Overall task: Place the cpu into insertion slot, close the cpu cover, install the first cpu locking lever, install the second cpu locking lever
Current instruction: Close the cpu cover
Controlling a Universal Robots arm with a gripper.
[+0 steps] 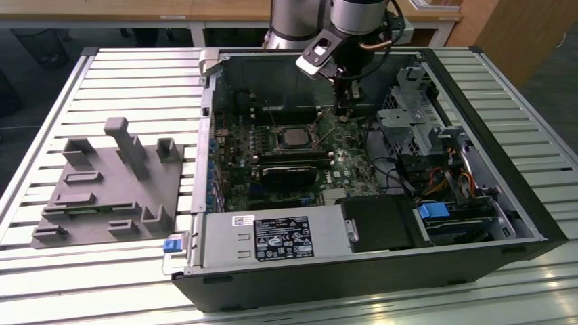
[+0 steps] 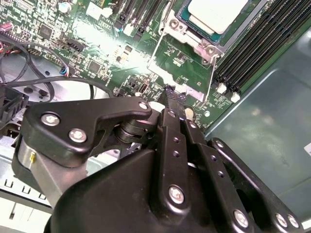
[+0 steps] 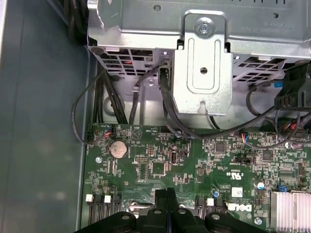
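The gripper (image 2: pixel 172 97), jaws pressed together, points down at the motherboard (image 3: pixel 160 165) inside the open case (image 1: pixel 505 203) on the table (image 1: pixel 135 74). The cpu (image 2: pixel 214 13) lies seated on the motherboard, framed by the cover (image 2: pixel 187 30), near the jaws' tips.

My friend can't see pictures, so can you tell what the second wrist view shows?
A black robot gripper, fingers pressed together, points its tip at a green circuit-covered motherboard, close to a thin silver wire lever. Beyond the tip, the small square cpu with a silvery-grey metal top sits in its metal-rimmed socket.
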